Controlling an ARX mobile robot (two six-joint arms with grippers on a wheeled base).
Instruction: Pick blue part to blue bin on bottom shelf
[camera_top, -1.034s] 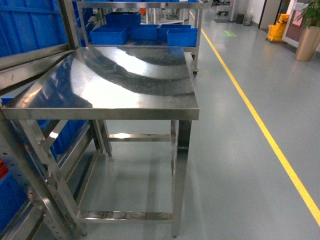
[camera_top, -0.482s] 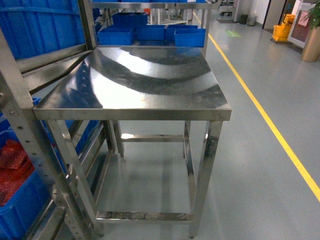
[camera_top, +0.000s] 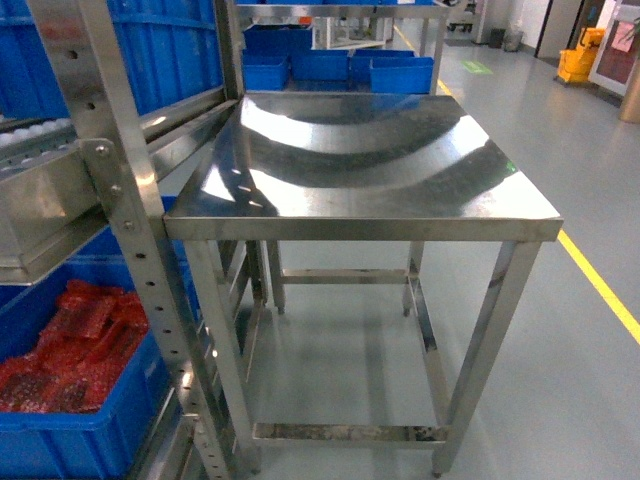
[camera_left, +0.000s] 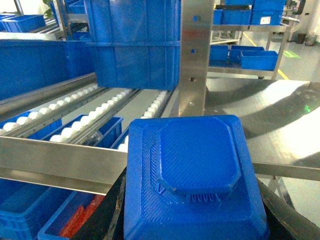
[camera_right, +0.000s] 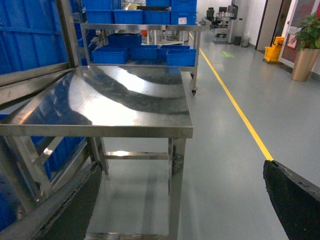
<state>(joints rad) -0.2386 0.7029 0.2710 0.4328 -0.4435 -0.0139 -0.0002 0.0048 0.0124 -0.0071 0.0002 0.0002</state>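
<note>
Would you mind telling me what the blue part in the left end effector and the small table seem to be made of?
The blue part looks like 3D-printed plastic: matte, with fine layered ridges. The small table looks like polished stainless steel, its top mirroring the surroundings.

Head high, wrists low, all facing steel table (camera_top: 380, 160)

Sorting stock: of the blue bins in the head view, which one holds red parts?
The blue bin at lower left, under the roller rack, holds red parts; the blue bins behind the steel table show none.
</note>
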